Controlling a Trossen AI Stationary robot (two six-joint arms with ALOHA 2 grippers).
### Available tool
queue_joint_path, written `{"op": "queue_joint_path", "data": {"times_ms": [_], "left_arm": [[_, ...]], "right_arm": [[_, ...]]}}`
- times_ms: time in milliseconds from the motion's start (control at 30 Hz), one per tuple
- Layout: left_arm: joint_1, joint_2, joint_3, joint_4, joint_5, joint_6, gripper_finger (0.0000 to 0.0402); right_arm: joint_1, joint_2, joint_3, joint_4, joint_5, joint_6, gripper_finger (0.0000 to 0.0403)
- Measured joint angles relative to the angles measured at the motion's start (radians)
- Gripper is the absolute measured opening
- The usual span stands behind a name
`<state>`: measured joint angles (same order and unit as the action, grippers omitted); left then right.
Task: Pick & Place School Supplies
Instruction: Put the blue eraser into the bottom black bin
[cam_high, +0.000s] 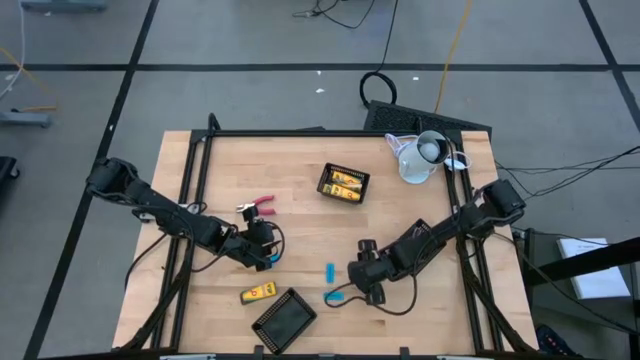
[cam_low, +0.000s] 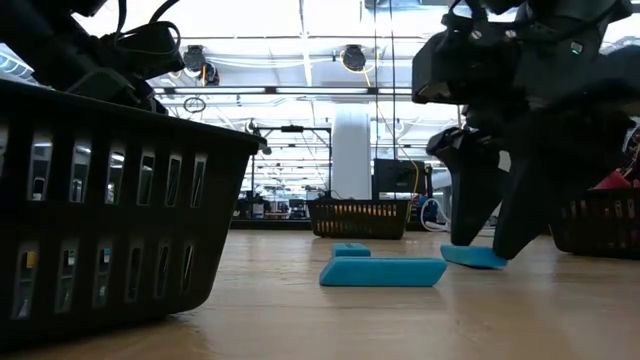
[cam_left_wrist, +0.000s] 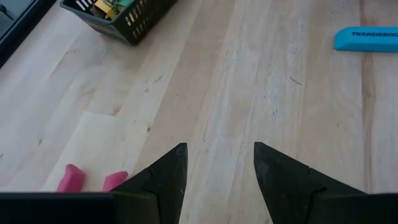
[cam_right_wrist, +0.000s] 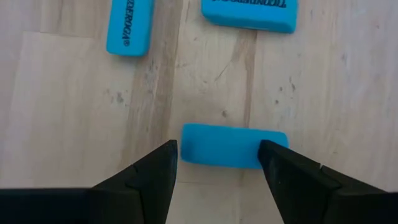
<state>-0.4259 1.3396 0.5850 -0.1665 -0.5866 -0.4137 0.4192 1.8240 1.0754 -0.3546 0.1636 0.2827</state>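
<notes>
My right gripper (cam_right_wrist: 217, 171) is open, low over a bright-blue piece (cam_right_wrist: 230, 146) that lies flat on the table, one finger near each end. Two more blue pieces (cam_right_wrist: 129, 28) (cam_right_wrist: 249, 14) lie just beyond it. In the low view the fingers (cam_low: 475, 200) stand right above that piece (cam_low: 472, 257). My left gripper (cam_left_wrist: 217, 165) is open over bare wood, left of centre (cam_high: 262, 240). The red-handled pliers (cam_high: 262, 205) lie beside it, their pink handles (cam_left_wrist: 93, 179) by one finger. A yellow-and-black block (cam_high: 258, 293) lies near the table's near edge. My right gripper comes at the blue piece from above, pointing down, with its open fingers set along the piece's length. One finger (cam_right_wrist: 292, 180) overlaps the piece's end (cam_right_wrist: 273, 146) in the wrist view. Whether the tips touch the piece, I cannot tell.
A black mesh tray (cam_high: 284, 320) sits at the near edge, close to the blue pieces. Another tray (cam_high: 343, 184) with yellow-and-black blocks inside stands mid-table toward the far side. A white jug (cam_high: 420, 155) stands at the far right corner. Blue pieces lie on the wood between the two grippers.
</notes>
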Motion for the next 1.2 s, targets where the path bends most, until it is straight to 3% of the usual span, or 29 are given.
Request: {"op": "queue_joint_path", "data": {"times_ms": [300,700,833,1033,1200], "left_arm": [[0.0,0.0,0.0,0.0,0.0,0.0,0.0189],[0.0,0.0,-0.001,0.007,0.0,0.008,0.0189],[0.0,0.0,-0.001,0.008,0.0,0.009,0.0189],[0.0,0.0,-0.001,0.007,0.0,0.009,0.0189],[0.0,0.0,-0.001,0.007,0.0,0.009,0.0189]], "right_arm": [[0.016,0.017,0.0,0.008,0.125,-0.097,0.0226],[0.013,0.134,-0.001,0.024,0.17,-0.272,0.022],[0.001,0.139,-0.002,0.045,0.159,-0.307,0.0202],[-0.009,0.116,-0.002,0.041,0.148,-0.355,0.0137],[0.0,0.046,0.009,-0.02,0.216,-0.4,0.0121]]}}
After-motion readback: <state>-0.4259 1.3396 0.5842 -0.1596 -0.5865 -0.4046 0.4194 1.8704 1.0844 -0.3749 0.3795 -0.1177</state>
